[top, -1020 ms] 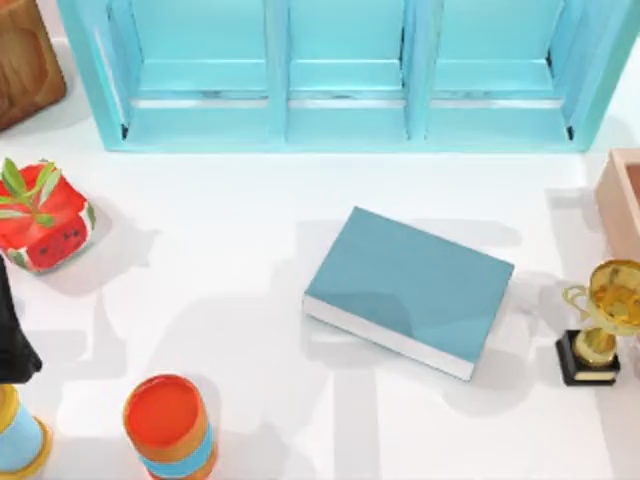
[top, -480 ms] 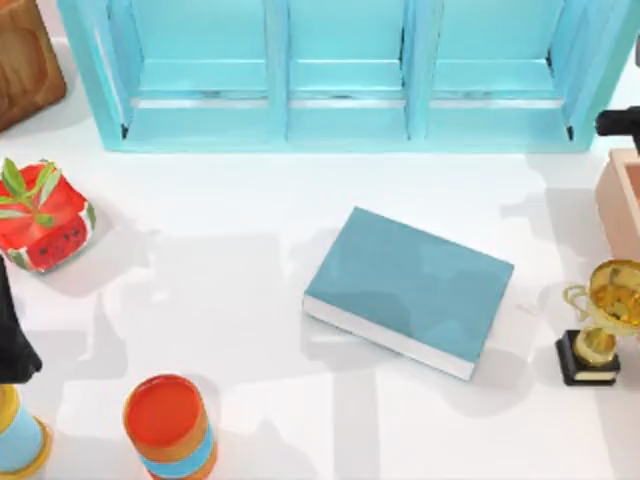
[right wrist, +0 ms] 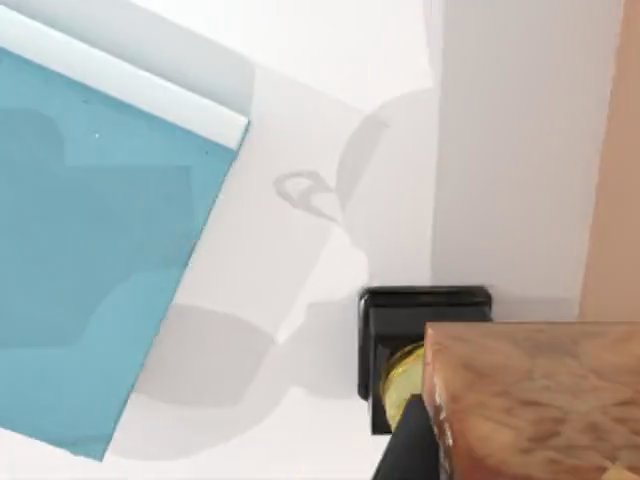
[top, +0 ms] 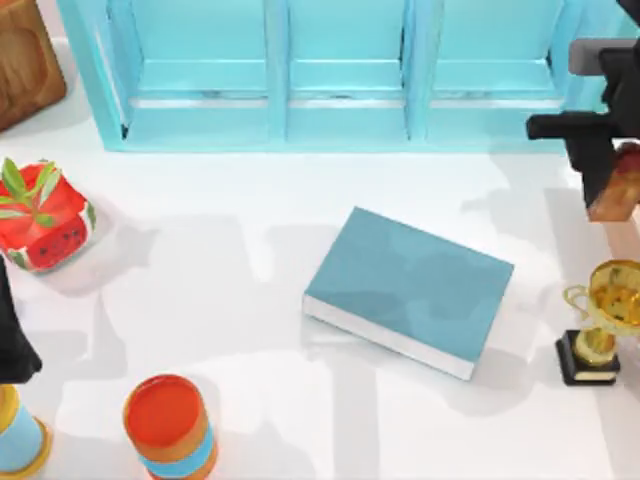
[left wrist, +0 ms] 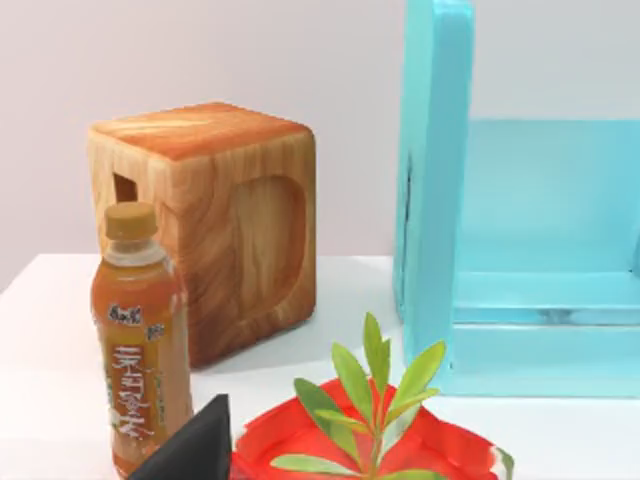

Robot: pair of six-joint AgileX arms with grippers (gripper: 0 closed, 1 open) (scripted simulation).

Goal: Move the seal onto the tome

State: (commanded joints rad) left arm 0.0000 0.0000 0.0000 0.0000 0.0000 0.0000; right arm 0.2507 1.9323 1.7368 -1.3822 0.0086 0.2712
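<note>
The teal-blue tome [top: 410,290] lies flat near the table's middle, its white page edges toward the front; its corner appears in the right wrist view [right wrist: 90,250]. My right gripper [top: 598,165] hangs above the table's right edge, shut on the mottled reddish-brown seal [top: 614,187], which is held in the air well right of the tome. In the right wrist view the seal [right wrist: 540,400] hangs above the trophy's black base. My left arm [top: 10,335] stays parked at the left edge.
A light-blue shelf unit [top: 340,80] spans the back. A gold trophy [top: 600,320] stands right of the tome, below the held seal, beside a pinkish box [right wrist: 615,150]. At left are a wooden block [top: 25,60], a watermelon-patterned plant pot [top: 45,215] and an orange can [top: 168,425].
My right arm has come into the top view from the right edge, moving left with the seal held in its gripper. The tome and the left arm have not moved.
</note>
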